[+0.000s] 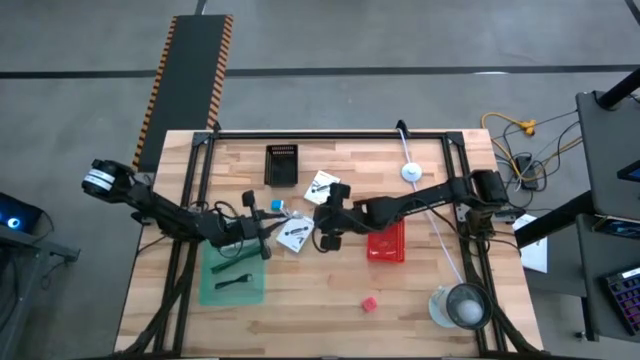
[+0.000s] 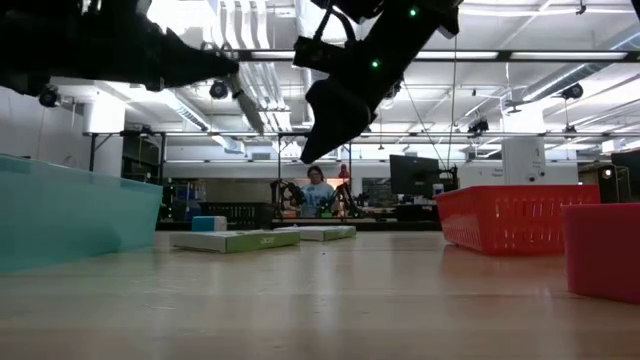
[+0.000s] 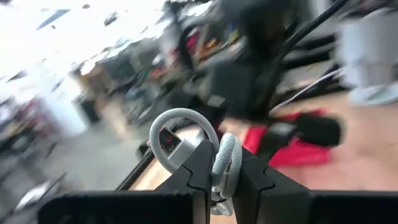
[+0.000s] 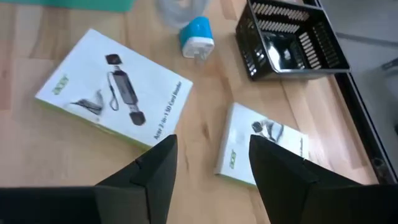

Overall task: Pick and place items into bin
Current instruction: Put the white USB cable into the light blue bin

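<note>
My left gripper (image 3: 221, 171) is shut on a looped white cable (image 3: 180, 121) and hangs above the table by the green bin (image 1: 210, 292), as the high view also shows (image 1: 262, 235). My right gripper (image 4: 211, 152) is open, slanting down over two white printed packets, a larger one (image 4: 115, 90) and a smaller one (image 4: 264, 146), both lying flat on the wood. In the high view the right gripper (image 1: 325, 230) is at the table's middle. A blue cube (image 4: 197, 37) rests beyond the packets. A red cube (image 1: 369, 302) lies near the front edge. My left gripper pinches the white cable between its two fingers where two strands lie side by side (image 3: 227, 165). The loop and its grey plug (image 3: 174, 143) stick out past the fingertips. The gripper points level, and the cable is held clear of the table.
A black basket (image 1: 282, 165) stands at the back, and a red basket (image 1: 386, 244) sits under the right arm. A lamp is at the front right. The green bin holds a black cable piece (image 1: 232, 283). Bare wood lies at the front middle.
</note>
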